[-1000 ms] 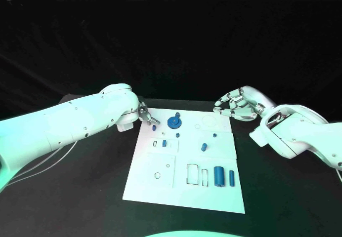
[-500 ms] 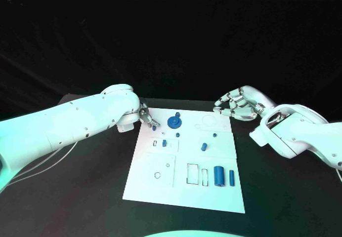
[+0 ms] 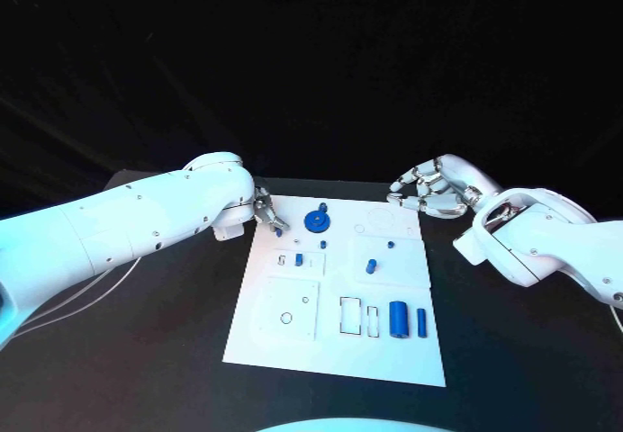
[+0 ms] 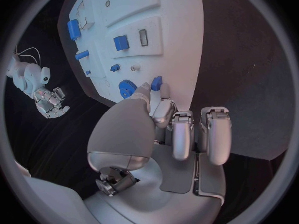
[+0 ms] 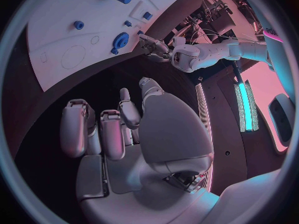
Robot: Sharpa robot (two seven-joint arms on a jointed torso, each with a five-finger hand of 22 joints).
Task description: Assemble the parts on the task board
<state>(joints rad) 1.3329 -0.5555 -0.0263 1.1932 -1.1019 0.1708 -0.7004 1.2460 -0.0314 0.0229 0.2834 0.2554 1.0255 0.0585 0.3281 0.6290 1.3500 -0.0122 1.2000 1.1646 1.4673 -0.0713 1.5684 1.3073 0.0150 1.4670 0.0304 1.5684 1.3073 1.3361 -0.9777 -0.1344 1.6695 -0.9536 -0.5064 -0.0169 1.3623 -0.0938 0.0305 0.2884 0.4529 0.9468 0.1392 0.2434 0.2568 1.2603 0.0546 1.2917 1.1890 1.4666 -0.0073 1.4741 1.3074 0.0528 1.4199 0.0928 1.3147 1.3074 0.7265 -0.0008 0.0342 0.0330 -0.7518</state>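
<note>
I have the task board [image 3: 340, 288] lying in the middle of the black table [image 3: 156, 342], long side running away from me. My left hand [image 3: 266, 213] sits at the board's far left corner, about eleven o'clock from the board's centre. In the left wrist view its fingertips [image 4: 144, 90] are close to a small blue peg [image 4: 157, 82] right at the board's edge, with the remaining fingers curled down beside it. That hand is not holding the peg.

Just beside it, toward two to three o'clock from the peg, the blue gear [image 3: 317, 220] sits on the board. A tiny blue stud [image 3: 323, 244] lies below the gear. A small blue block [image 3: 299, 260] stands in the left column by a rectangular slot. A short blue cylinder [image 3: 372, 266] lies near the board's centre, at roughly three o'clock from the block. Toward five o'clock of the board, a large blue cylinder [image 3: 399, 319] and a thin blue pin [image 3: 422, 322] stand side by side, next to two empty rectangular outlines.

My right hand [image 3: 428, 191] hovers off the board's far right corner, about one o'clock from centre, well apart from every part. Its fingers [image 5: 112, 132] are curled inward on nothing that I can see in the right wrist view.
</note>
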